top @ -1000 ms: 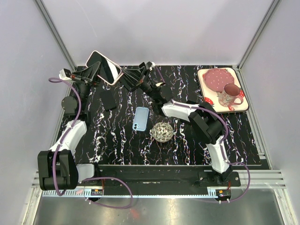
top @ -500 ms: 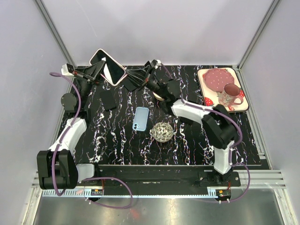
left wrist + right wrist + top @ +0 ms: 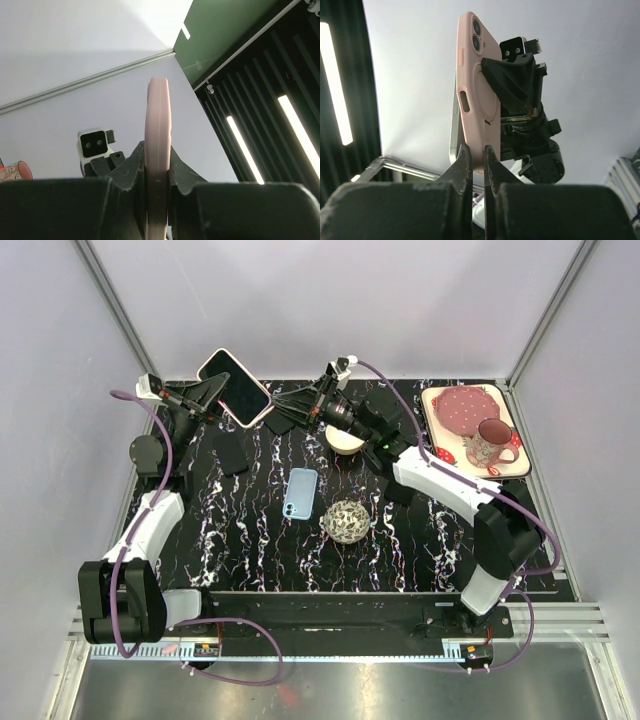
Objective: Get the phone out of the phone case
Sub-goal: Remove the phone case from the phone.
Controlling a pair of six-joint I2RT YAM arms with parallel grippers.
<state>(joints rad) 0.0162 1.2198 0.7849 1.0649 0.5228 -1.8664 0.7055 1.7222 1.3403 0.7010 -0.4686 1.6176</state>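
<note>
The pink case (image 3: 477, 90), aloft between both arms, stands lengthwise out of the right fingers (image 3: 462, 167), clamped on its end. The left fingers (image 3: 132, 165) clamp across its middle; the phone (image 3: 454, 125) shows a rim on the screen side.

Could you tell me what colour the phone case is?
Phone case: pale pink, clearest in right wrist view.

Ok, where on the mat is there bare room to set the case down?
Free: the near-left mat between the left arm and the blue phone, and the near strip between the wire ball and the right arm. Crowded: the back centre, where left gripper and right gripper clamp the cased phone near a bowl and a dark flat item; the tray is occupied.
</note>
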